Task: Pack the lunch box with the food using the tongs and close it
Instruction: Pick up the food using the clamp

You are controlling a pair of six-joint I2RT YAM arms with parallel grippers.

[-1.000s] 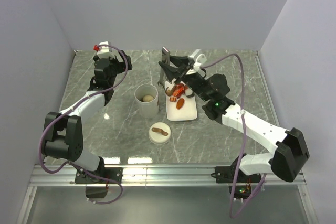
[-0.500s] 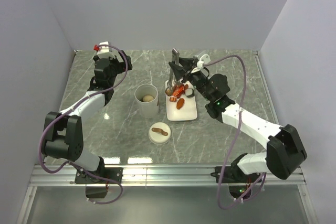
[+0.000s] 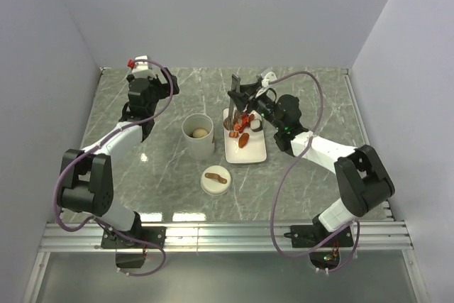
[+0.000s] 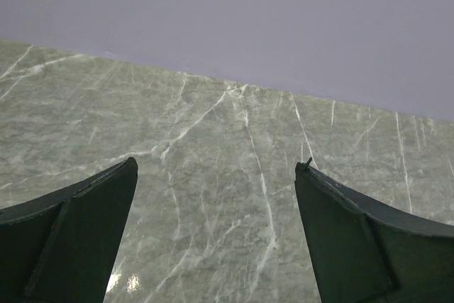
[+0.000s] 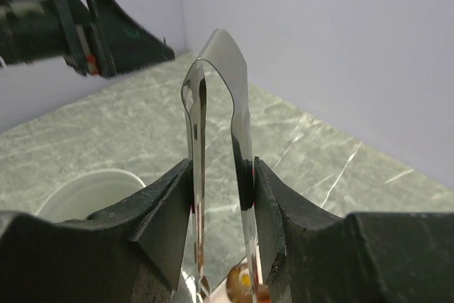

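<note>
We see right gripper (image 5: 221,175) still clamped on upright tongs (image 3: 236,83) above plate's (image 3: 254,152) far edge, elbow (image 3: 362,175) swung inward; left gripper (image 4: 216,168) unmoved, agape.

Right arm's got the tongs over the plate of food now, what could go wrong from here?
1. The right fingers pinch the tongs high up, toward their joined end, so the tongs may twist or slip when squeezing a piece of food.
2. The cup stands close beside the plate; swinging a piece across could bump it or drop the piece short.
</note>
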